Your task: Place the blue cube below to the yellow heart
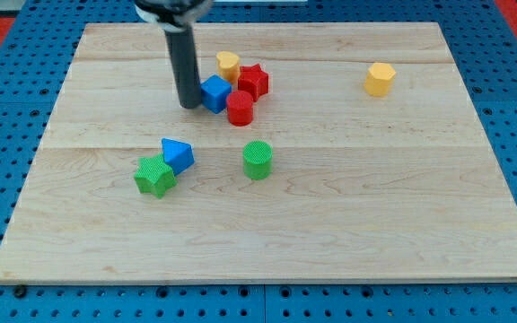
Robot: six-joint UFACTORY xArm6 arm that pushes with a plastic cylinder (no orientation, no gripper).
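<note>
Board inventory: we are resting our tip against the blue cube's left side, upper centre of the wooden board.

We are carrying only a bare rod, with nothing to open or close and nothing held. The blue cube is sitting just below the yellow heart, close to the red star on its right and touching the red cylinder at lower right. Lying apart: a blue triangular block touching a green star, a green cylinder, and a yellow hexagonal block at the view's upper right.
</note>
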